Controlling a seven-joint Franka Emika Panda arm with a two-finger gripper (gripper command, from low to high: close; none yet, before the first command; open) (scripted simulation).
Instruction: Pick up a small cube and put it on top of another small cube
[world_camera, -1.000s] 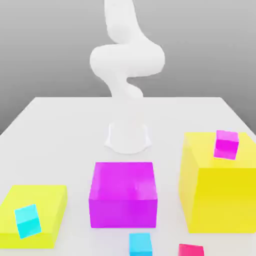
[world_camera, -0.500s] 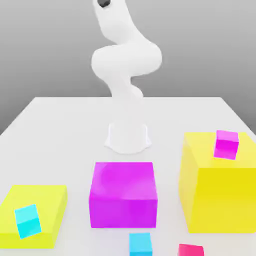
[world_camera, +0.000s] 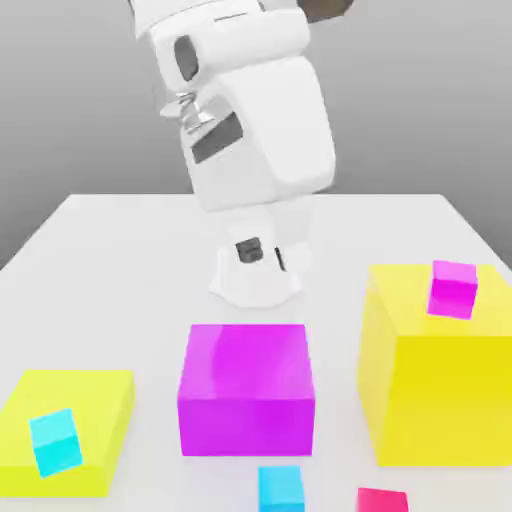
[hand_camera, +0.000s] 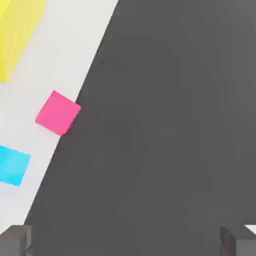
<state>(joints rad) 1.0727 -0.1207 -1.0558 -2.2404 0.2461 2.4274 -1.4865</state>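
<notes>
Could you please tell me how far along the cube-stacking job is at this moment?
Nothing is stacked yet. The red cube sits on the table near its front edge, beside a cyan cube, untouched. In hand: the arm is over the table and the open claw is empty, with the red cube in the hand view. Left: descend, grasp the red cube, lift it and set it on another small cube.
</notes>
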